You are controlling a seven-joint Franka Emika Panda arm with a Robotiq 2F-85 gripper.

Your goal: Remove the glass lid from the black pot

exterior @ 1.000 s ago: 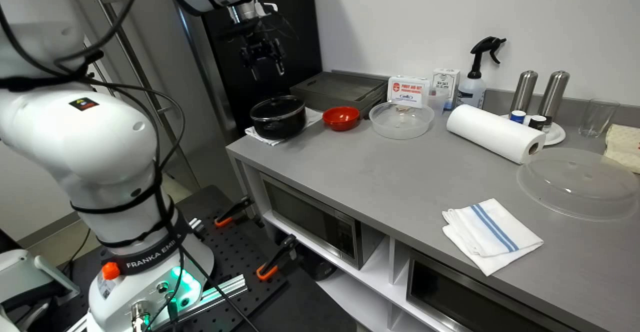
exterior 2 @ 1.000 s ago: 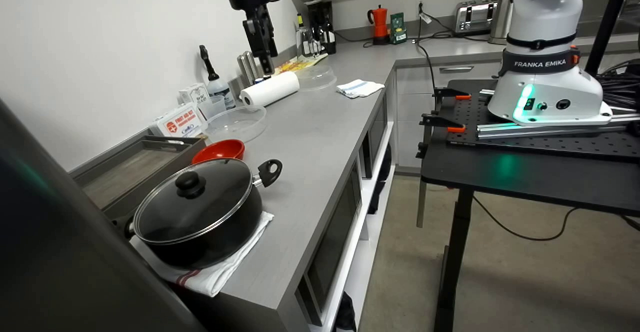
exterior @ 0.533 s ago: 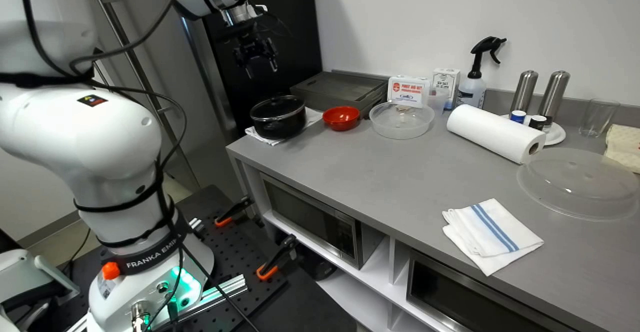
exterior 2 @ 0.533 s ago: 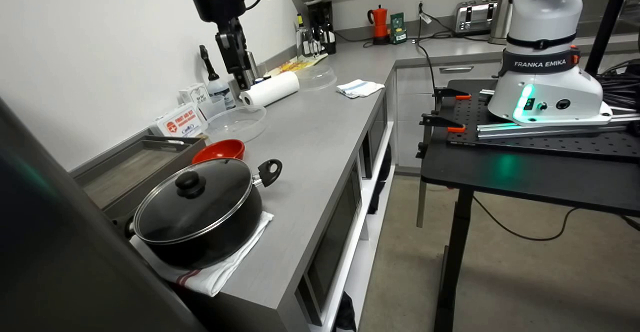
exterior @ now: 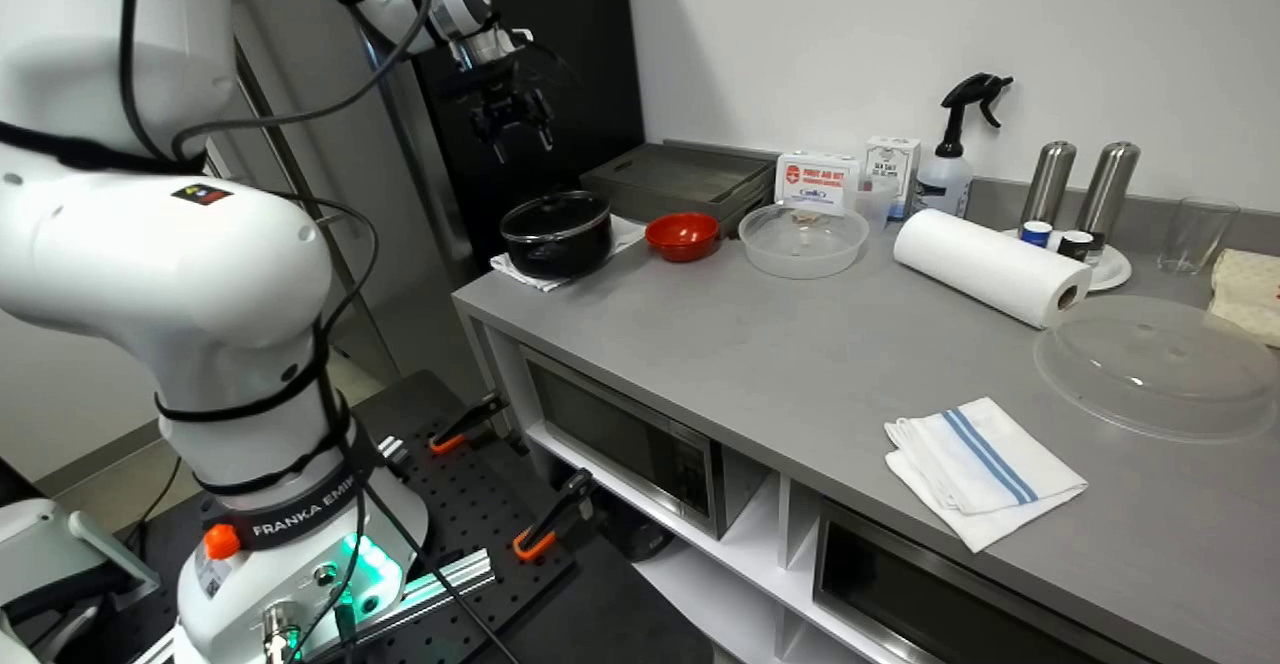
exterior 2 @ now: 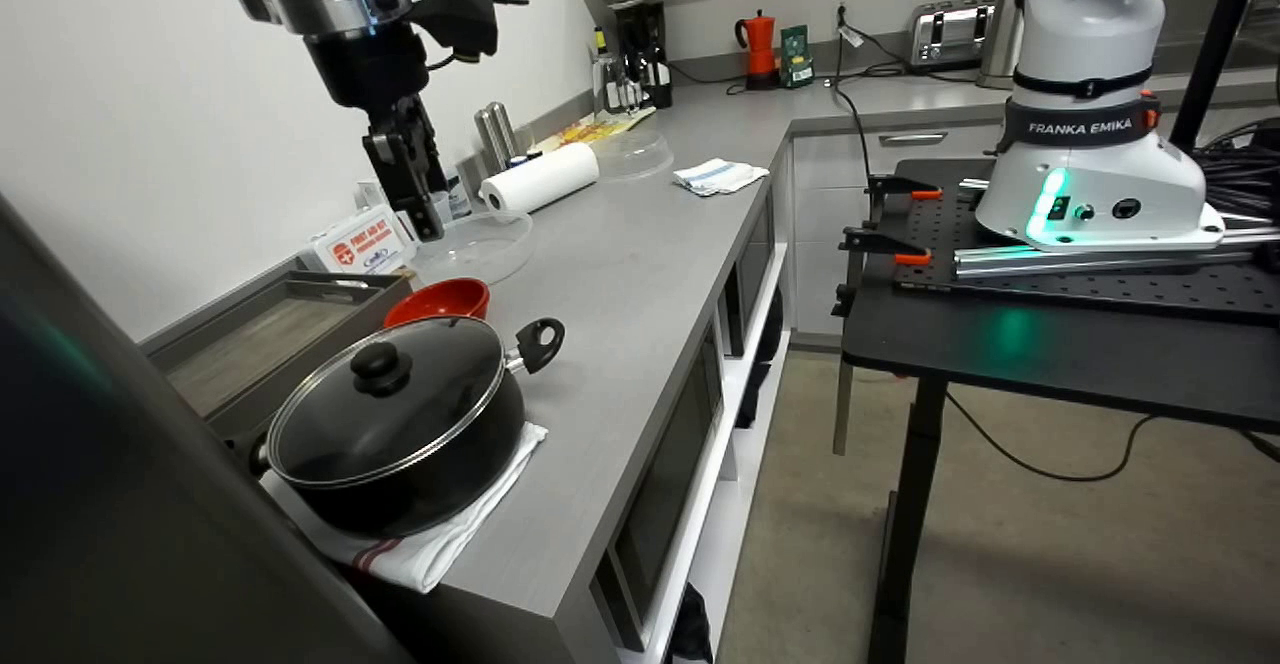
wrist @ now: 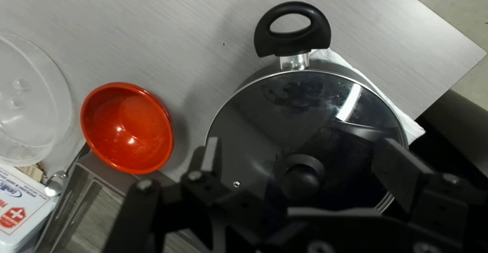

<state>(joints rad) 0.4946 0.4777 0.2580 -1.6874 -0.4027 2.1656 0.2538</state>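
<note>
Two fingers [wrist: 398, 171] make up my claw [wrist: 299, 150], and they are wide apart with nothing in them. It hangs in the air, higher than the black pot [exterior 2: 440, 484], and touches nothing. In the wrist view the knob [wrist: 301, 176] shows between the fingers, about in the middle from side to side. The knob is on the glass lid [exterior 2: 395, 412], which sits on the pot, so the lid is not off yet.

Coming down next is where I think trouble could start. If I am a bit off, one finger could bump the knob or poke the glass. If I go too low, my tips could press hard on the lid. The knob looks smooth and round, so if I pinch only its top, it may slip out and the lid may drop. If I lift crooked, the rim could catch and tug the pot. The pot stands on a folded cloth [exterior 2: 450, 544] near the corner of the tabletop [exterior: 740, 344], so a big push might slide both toward the edge.

A loop handle [wrist: 291, 44] sticks out from the pot, and I could hit it. The red bowl [wrist: 127, 127] is near, and the gray tray [exterior 2: 260, 347] is just beside the pot, so a swinging lid could knock them. A tall black thing [exterior: 595, 14] stands close by, away from the bowl, and blocks that way out. Farther off are the see-through dish [exterior: 803, 259], the first aid box [exterior 2: 362, 244] and the paper roll [exterior: 985, 266]. Those look out of my way.
</note>
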